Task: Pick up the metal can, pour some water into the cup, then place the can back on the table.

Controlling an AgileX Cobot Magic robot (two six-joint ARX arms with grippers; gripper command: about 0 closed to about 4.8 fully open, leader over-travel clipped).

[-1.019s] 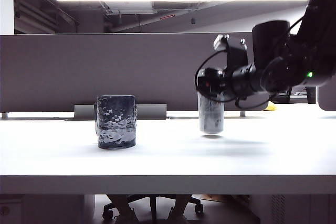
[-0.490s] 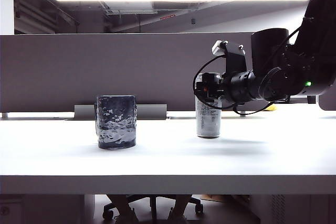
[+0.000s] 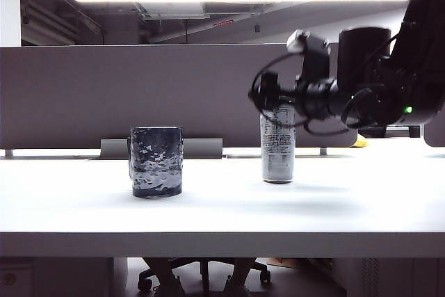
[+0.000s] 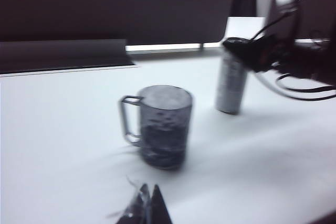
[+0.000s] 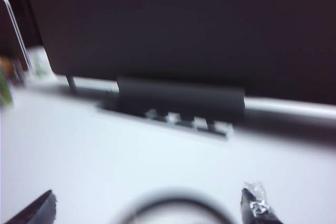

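Nearest in the left wrist view, the left hand (image 4: 147, 205) sits low over the white tabletop (image 3: 222, 206) with its fingertips drawn together, empty, well apart from everything else. Just beyond it stands the cup (image 3: 156, 161), dark and dimpled, upright; from this view a handle shows on one side and a darker level sits in its lower part, probably the poured water, though that cannot be confirmed. Farther back and to the right of the exterior view, the metal can (image 3: 277, 144) now stands upright on the tabletop, where a second ago it hung just clear of the surface in the right hand (image 3: 277, 94). That hand has since spread wide and risen: its two fingertips stand far apart in the right wrist view with only the can's blurred rim between them, and in the exterior view it is blurred at the can's top. Judgement: pour done, can set down and released; only the withdrawal remains.
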